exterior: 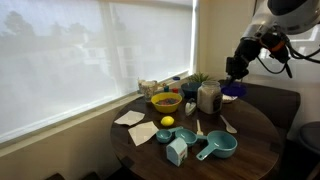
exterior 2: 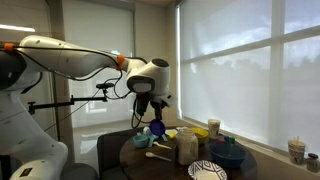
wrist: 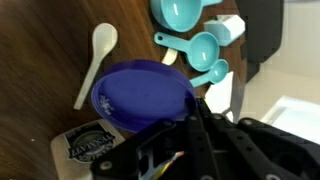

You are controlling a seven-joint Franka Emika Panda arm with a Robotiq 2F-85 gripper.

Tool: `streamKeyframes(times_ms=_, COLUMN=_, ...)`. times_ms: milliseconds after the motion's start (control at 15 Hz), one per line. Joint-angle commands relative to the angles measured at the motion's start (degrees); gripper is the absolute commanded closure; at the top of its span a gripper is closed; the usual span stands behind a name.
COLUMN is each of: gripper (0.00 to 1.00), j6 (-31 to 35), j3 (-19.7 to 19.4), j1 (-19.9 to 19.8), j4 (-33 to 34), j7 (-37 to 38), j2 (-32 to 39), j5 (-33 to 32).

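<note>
My gripper (wrist: pixel 186 108) is shut on the rim of a blue lid (wrist: pixel 135 95) and holds it in the air above the round dark wooden table (exterior: pixel 250 135). In both exterior views the gripper (exterior: pixel 236 70) (exterior 2: pixel 146 108) hangs over the table's edge with the blue lid (exterior 2: pixel 157 127) under it. Below the lid in the wrist view lie a white spoon (wrist: pixel 98 50) and teal measuring cups (wrist: pixel 200 48). My black fingers hide the lid's near rim.
On the table stand a yellow bowl (exterior: pixel 165 101), a lemon (exterior: pixel 167 122), a glass jar (exterior: pixel 208 97), teal cups (exterior: pixel 216 148), paper napkins (exterior: pixel 130 118) and a striped plate (exterior 2: pixel 207 171). Blinded windows border the table. A chair (exterior: pixel 285 100) stands behind it.
</note>
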Motion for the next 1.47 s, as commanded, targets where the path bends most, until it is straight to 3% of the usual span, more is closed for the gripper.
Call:
streamKeyframes(times_ms=0, gripper=0.99, j6=-5.7, j3=0.5, j1=0.6, j4=-1.7, j7=1.0, j2=-0.8, j5=-9.4)
streamKeyframes(times_ms=333, gripper=0.99, j6=-9.4, j3=1.2, j1=1.2, j4=-4.8, j7=-1.2, j2=-2.5, j5=-19.4)
streamKeyframes(times_ms=533, gripper=0.99, j6=-7.3, j3=1.0, j1=1.6, j4=-7.9, j7=-3.5, j2=-3.5, j5=-23.2)
streamKeyframes(times_ms=867, gripper=0.99, j6=3.2, j3=0.2, j1=1.3, j4=-14.6, j7=-5.6, j2=-4.8, j5=-28.0)
streamKeyframes(times_ms=1400, gripper=0.99, j6=19.3, j3=0.1, j1=2.0, j4=-21.8, j7=-6.4, j2=-3.8, j5=-28.1)
